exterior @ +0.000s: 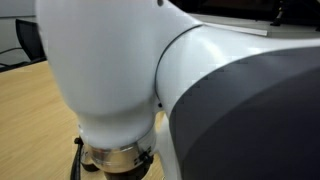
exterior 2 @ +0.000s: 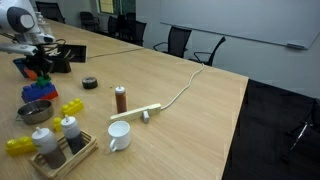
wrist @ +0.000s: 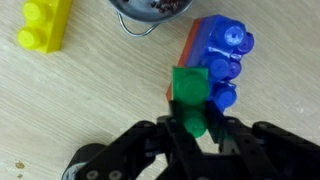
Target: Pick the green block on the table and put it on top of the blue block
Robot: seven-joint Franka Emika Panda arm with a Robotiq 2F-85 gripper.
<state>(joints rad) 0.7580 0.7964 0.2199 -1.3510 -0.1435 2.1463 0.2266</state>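
1. Wood-grain surface (wrist: 90,100) fills the wrist view under everything. The arm's white body (exterior: 120,60) blocks most of an exterior view.
2. Nearest the wrist camera, the end effector (wrist: 194,128) comes in from the bottom edge. Its two dark fingers (wrist: 172,135) are clamped on the green block (wrist: 186,88), one on each side.
3. The green block sits over the near edge of the blue block (wrist: 222,55), covering only one corner of it. I cannot tell whether the two touch or the green one hangs just above.
4. The blue block shows its round studs, and an orange-red piece (wrist: 190,45) lies against one side of it.
5. Judging from this, the green block is off-centre and not squared to the blue block. If released here it would likely tip off the near edge, or land skewed with the studs not seated.
6. Pressing down while misaligned could also push the blue block sideways across the smooth wood, since nothing braces it.
7. Just beyond the blue block stands a metal bowl (wrist: 150,10). A lateral correction that overshoots could knock it.
8. A yellow brick (wrist: 45,25) lies well to the side of the blue block, clear of the work.
9. Farther from the blue block, an exterior view shows a white mug (exterior 2: 120,135) and, past the far edge, black chairs (exterior 2: 178,40).
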